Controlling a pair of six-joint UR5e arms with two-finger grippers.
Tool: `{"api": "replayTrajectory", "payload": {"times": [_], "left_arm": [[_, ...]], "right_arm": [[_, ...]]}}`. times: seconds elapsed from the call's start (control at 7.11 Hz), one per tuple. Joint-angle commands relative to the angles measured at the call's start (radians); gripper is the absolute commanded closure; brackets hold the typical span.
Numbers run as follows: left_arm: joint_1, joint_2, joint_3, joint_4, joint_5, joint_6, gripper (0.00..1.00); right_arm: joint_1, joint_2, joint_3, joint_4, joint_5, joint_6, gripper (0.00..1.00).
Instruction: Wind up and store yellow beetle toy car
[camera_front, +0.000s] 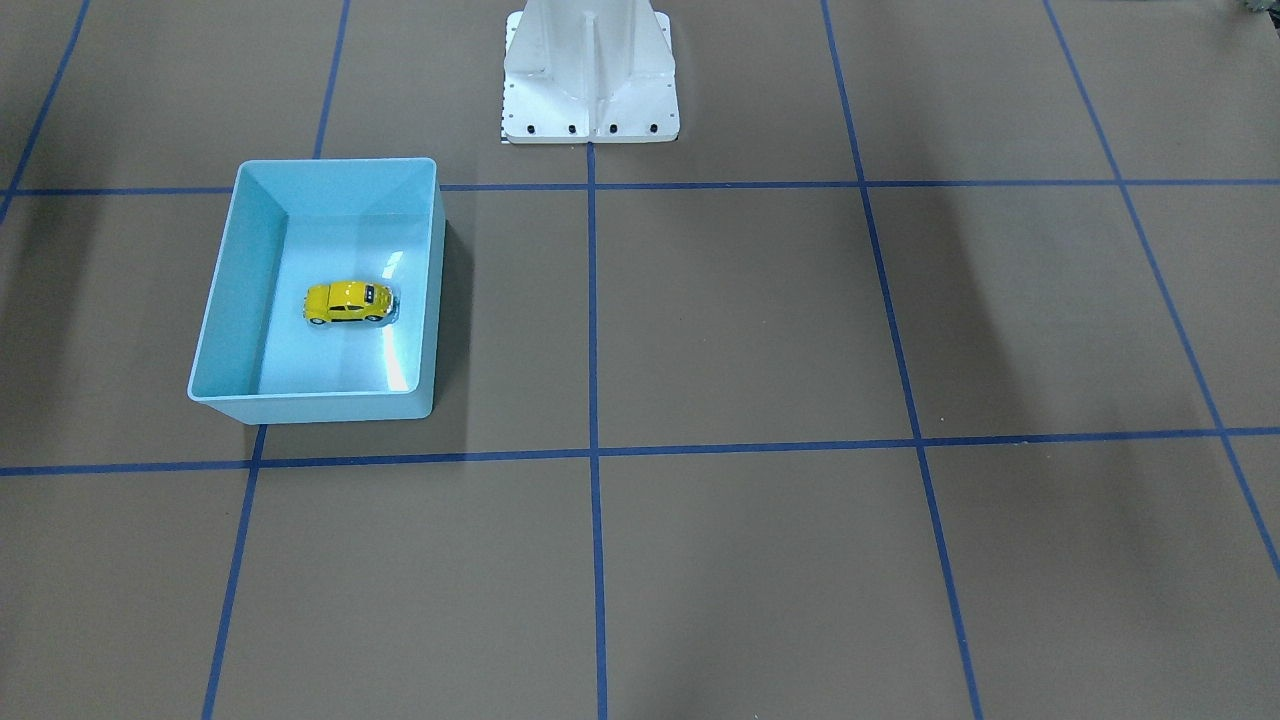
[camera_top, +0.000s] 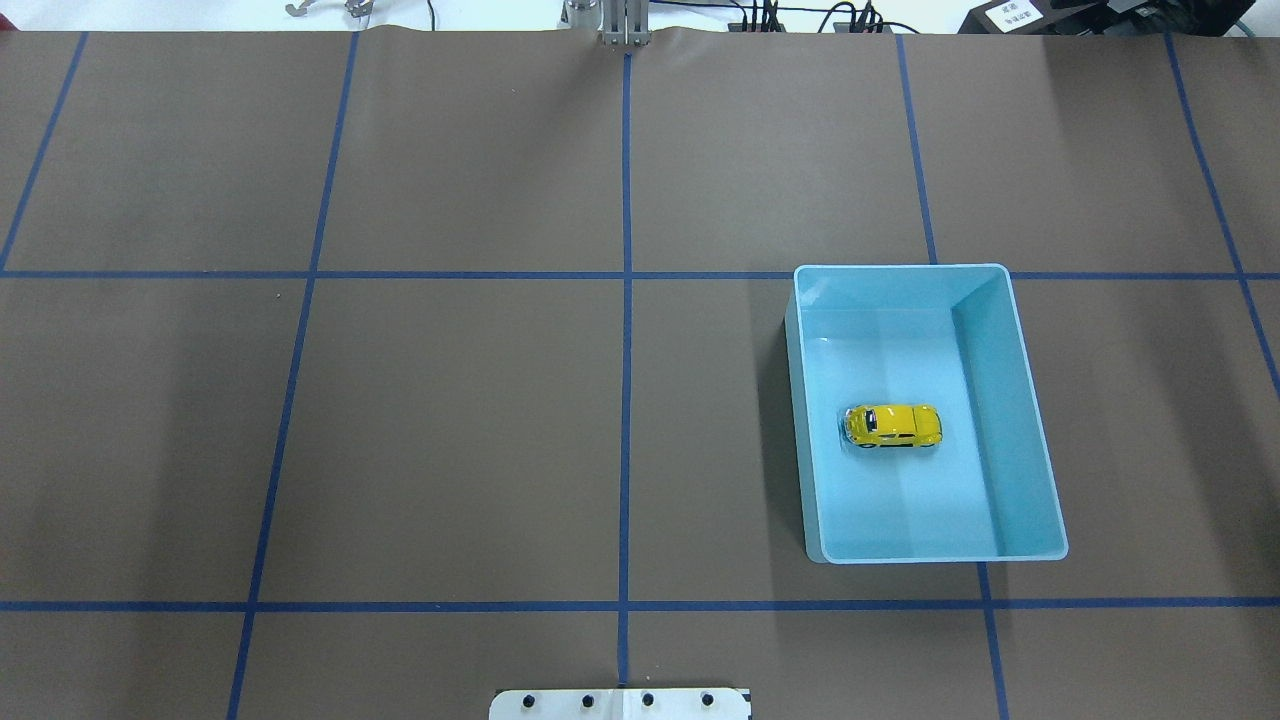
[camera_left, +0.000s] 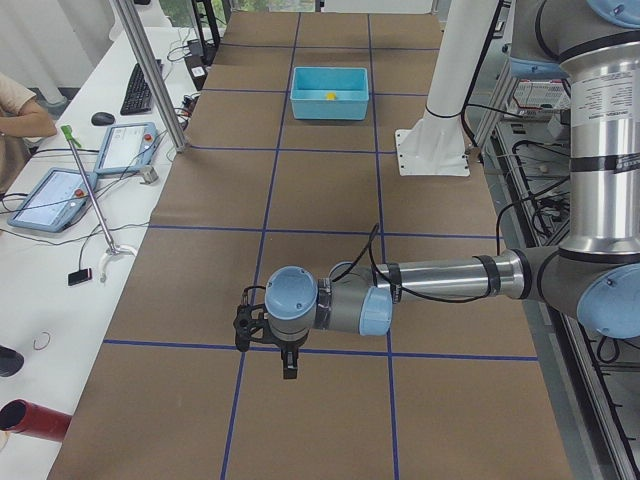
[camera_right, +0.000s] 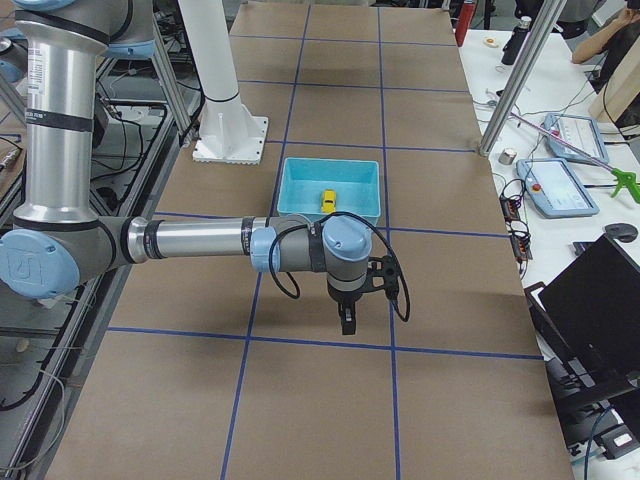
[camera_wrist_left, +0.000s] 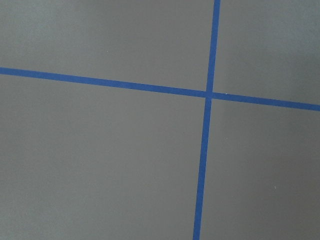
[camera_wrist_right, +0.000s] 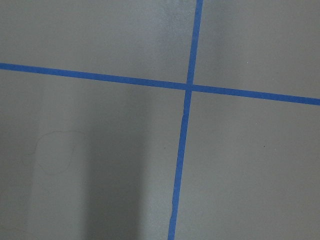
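The yellow beetle toy car (camera_front: 348, 302) (camera_top: 892, 425) rests on its wheels on the floor of the light blue bin (camera_front: 215, 300) (camera_top: 900, 268), near its middle. It shows as a small yellow spot in the side views (camera_left: 330, 96) (camera_right: 328, 200). My left gripper (camera_left: 266, 355) hangs above the brown table, far from the bin (camera_left: 328, 108); whether it is open or shut I cannot tell. My right gripper (camera_right: 372, 312) hovers a little in front of the bin (camera_right: 350, 215); its state I cannot tell either. Both wrist views show only the table's surface and blue tape lines.
The white robot pedestal (camera_front: 590, 80) (camera_top: 620, 703) stands at the table's edge beside the bin. Blue tape marks a grid on the brown table. Metal posts (camera_left: 150, 70), tablets (camera_left: 50, 198) and a person's arm (camera_left: 20, 115) are at the side desk.
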Motion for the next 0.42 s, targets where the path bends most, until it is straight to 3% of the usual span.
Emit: {"api": "replayTrajectory", "payload": {"times": [0.0,0.28], "left_arm": [[-0.002,0.002,0.002,0.000,0.000,0.001,0.00],[-0.005,0.019,0.004,0.000,0.000,0.006,0.00]], "right_arm": [[0.000,-0.002,0.000,0.000,0.000,0.000,0.00],[0.000,-0.002,-0.001,0.000,0.000,0.002,0.00]]}}
